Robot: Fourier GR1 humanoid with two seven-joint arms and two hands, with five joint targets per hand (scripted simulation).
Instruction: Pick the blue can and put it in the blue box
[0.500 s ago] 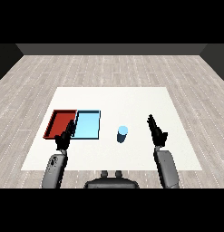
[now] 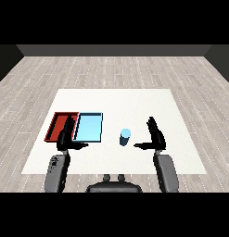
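Right hand (image 2: 155, 134) open, fingers straight, thumb out toward can, holds nothing. Blue can (image 2: 125, 137) upright just left of thumb, apart. Smooth rigid cylinder, likely light, maybe slippery; best wrapped round mid-wall. Light blue tray (image 2: 88, 127) farther left: flat, shallow, rimmed. Left hand (image 2: 67, 137) beyond, open, empty, beside red tray (image 2: 57, 126).

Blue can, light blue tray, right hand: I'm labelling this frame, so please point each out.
blue can (image 2: 125, 138), head view, its side.
light blue tray (image 2: 89, 127), head view, its bare floor.
right hand (image 2: 155, 137), head view, its palm.
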